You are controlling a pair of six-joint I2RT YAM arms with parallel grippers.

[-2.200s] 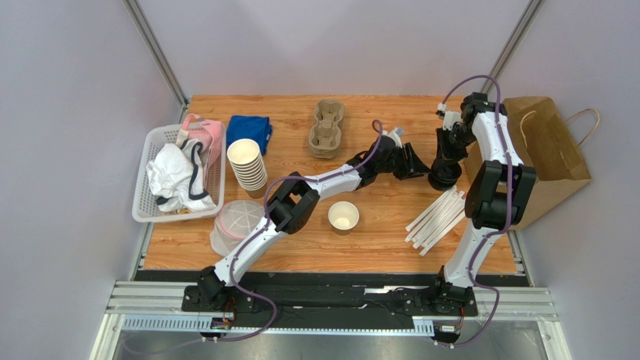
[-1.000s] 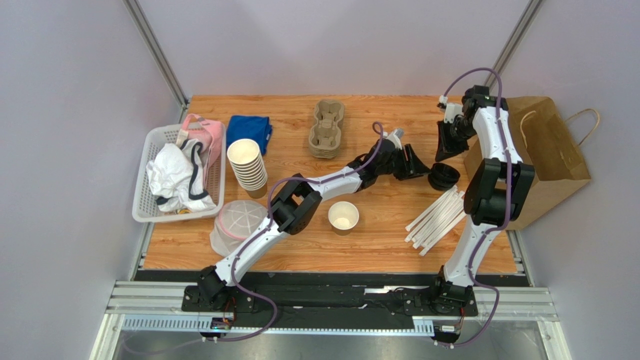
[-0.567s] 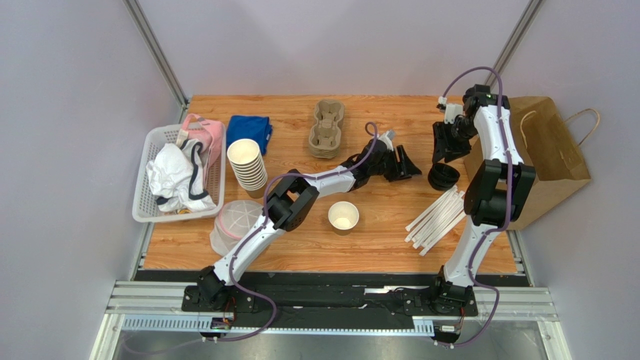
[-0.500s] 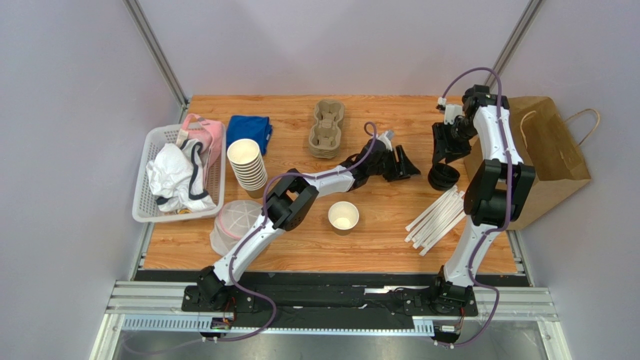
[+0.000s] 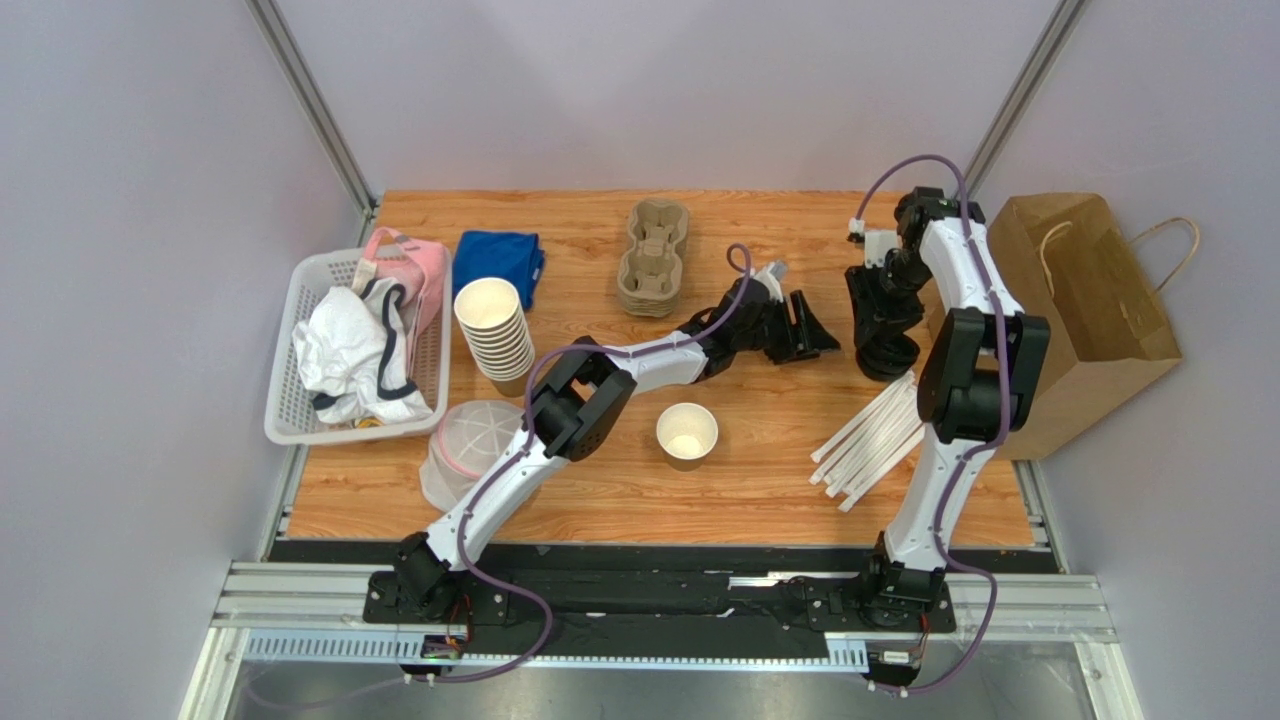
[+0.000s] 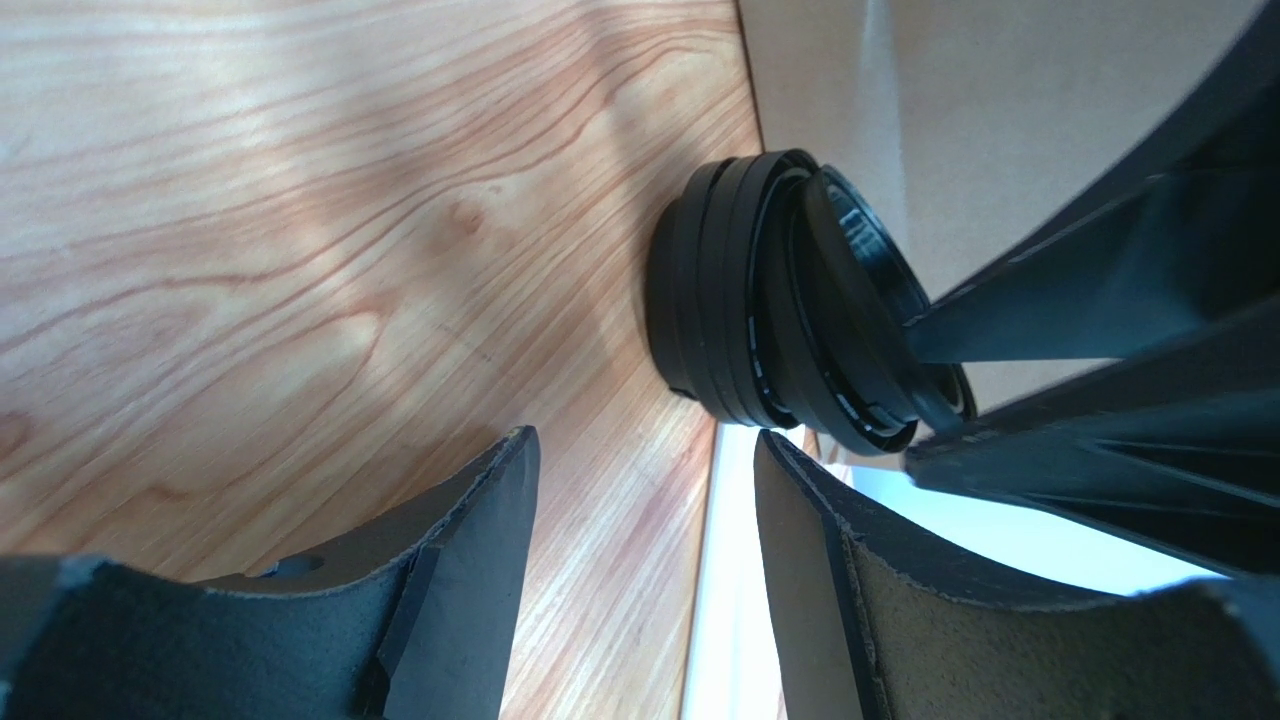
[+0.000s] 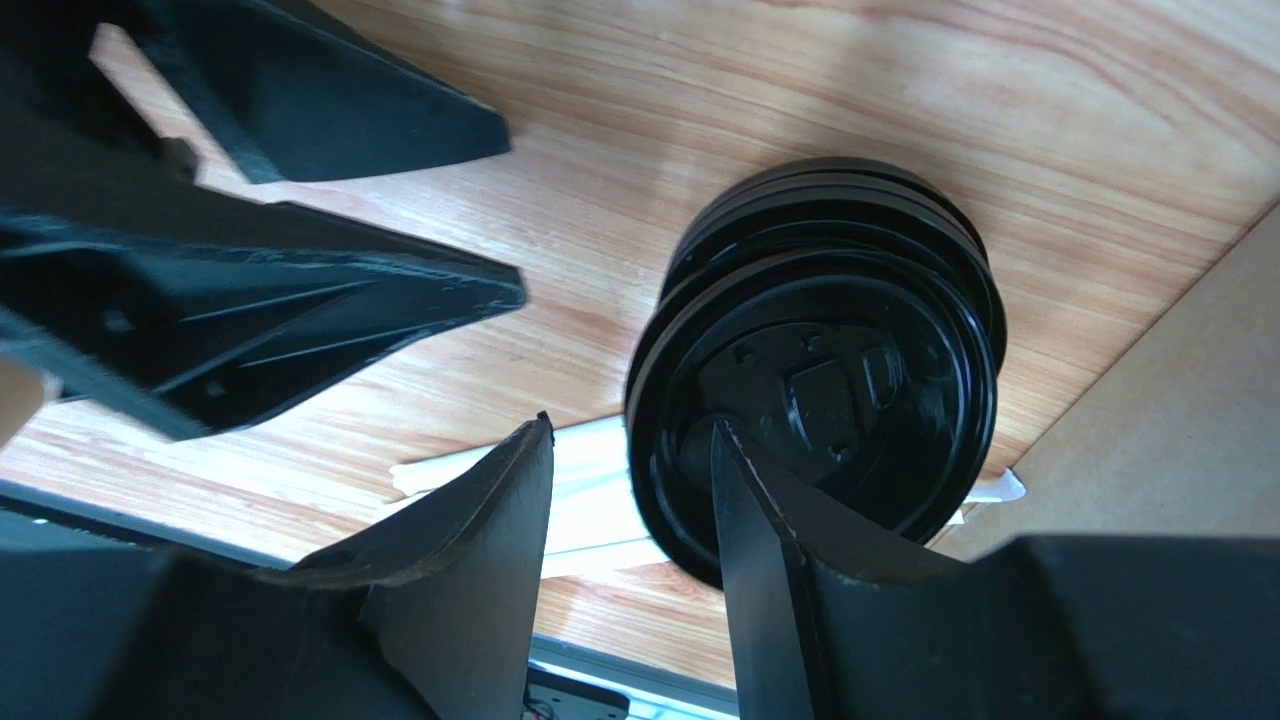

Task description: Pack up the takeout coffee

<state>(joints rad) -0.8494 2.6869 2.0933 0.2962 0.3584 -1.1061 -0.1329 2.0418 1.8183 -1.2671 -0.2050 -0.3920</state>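
The takeout coffee cup, a single small tan-brown paper cup with a white lining, is seen standing upright and open-topped near the middle of the wooden bench. It is placed on the near side of the left arm, well apart from both end effectors.

The right end effector is held open, pointing down over a stack of round black plastic lids. The rim of the uppermost lid is seen in the gap between its fingers, which are not closed on it. In the left wrist view that uppermost lid is shown tilted on the stack.

The left end effector is likewise open and nothing is gripped by it. It is levelled at the stack from the left, near it but apart.

On the near side of the stack a bundle of white paper straws is laid on the bench, and a brown paper bag is placed at the right edge. Farther left are found a tan pulp cup carrier, a tall stack of white-lined paper cups and a white plastic basket holding clothes.
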